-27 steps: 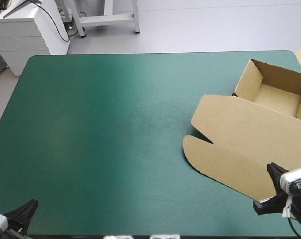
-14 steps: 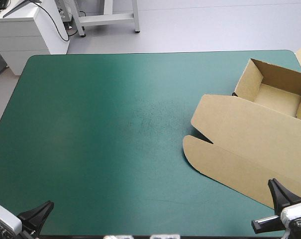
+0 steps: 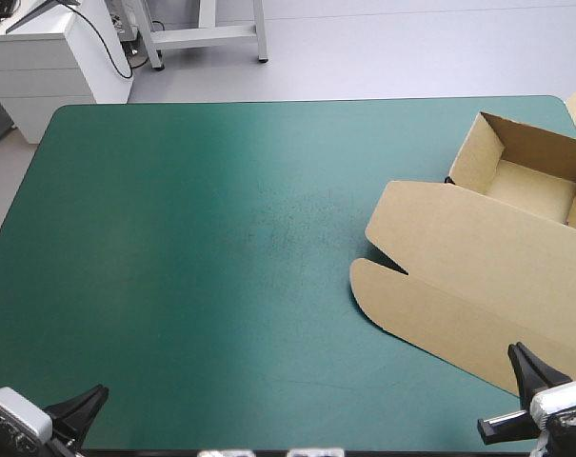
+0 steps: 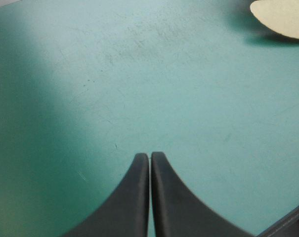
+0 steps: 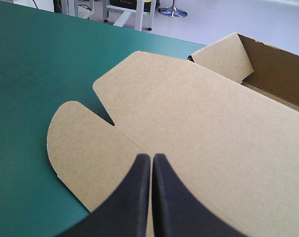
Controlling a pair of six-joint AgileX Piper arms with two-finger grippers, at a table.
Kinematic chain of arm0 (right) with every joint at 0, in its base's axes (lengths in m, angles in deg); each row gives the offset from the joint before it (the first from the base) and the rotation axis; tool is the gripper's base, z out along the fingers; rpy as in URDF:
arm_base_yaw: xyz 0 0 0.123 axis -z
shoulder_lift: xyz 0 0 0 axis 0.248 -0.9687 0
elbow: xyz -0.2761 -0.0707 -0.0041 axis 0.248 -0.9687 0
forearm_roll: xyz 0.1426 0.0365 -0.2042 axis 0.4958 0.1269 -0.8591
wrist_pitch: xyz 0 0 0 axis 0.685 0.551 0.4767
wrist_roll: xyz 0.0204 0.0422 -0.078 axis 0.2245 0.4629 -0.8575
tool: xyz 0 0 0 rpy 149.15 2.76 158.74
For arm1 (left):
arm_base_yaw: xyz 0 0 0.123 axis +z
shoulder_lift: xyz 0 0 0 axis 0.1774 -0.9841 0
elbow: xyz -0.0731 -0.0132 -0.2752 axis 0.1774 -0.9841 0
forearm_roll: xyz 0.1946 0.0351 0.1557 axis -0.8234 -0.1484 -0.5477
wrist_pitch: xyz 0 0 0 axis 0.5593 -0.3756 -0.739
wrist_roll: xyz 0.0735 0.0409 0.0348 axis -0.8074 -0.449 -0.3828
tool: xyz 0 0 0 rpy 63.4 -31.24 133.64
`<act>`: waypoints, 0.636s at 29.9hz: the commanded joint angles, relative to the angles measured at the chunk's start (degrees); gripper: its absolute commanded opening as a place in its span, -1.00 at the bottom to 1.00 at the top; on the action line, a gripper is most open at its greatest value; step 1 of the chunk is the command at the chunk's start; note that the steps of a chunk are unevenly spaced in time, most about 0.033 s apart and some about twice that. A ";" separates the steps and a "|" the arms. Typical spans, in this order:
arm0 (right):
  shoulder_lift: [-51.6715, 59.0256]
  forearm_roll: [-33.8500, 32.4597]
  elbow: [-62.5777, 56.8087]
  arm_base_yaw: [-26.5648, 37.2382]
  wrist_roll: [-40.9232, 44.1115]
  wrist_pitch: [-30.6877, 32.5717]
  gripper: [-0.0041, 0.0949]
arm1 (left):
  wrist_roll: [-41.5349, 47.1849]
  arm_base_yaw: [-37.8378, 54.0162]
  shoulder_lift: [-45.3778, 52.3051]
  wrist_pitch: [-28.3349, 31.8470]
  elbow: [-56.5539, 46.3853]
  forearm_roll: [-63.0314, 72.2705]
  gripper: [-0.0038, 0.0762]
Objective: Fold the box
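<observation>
High cam looks down on most of my table (image 3: 173, 238) from behind. Both wrist cams sit low, facing forward; all three share the box (image 3: 478, 267).

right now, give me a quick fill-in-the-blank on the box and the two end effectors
1. The box sits by the table's ____ edge.
2. Its lid is ____, raised off the table.
3. The left end effector and the right end effector are both ____.
4. The ____ end effector is the one over the lid.

Missing words: right; open; shut; right
</observation>
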 commanded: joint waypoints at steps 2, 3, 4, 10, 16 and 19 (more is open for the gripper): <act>1.36 0.44 -0.75 -0.31 -0.07 -3.88 -0.92 | 0.28 -0.17 0.24 4.04 -0.79 0.76 -0.92; 1.36 0.70 -1.52 -0.31 0.10 -4.14 -0.92 | 0.28 -0.17 0.24 4.14 -1.22 0.76 -0.92; 1.36 0.83 -1.63 -0.31 0.72 -4.57 -0.92 | 0.28 -0.17 0.24 4.14 -1.37 0.76 -0.92; 1.36 0.82 -1.63 -0.31 0.74 -4.57 -0.92 | 0.28 -0.17 0.24 4.34 -1.47 0.61 -0.92; 1.36 0.82 -1.63 -0.31 0.74 -4.57 -0.92 | 0.96 -0.17 0.24 3.13 -1.47 -0.03 -0.92; 1.36 0.73 -1.63 -0.31 0.74 -4.57 -0.92 | 0.96 -0.17 0.24 3.13 -1.47 0.35 -0.92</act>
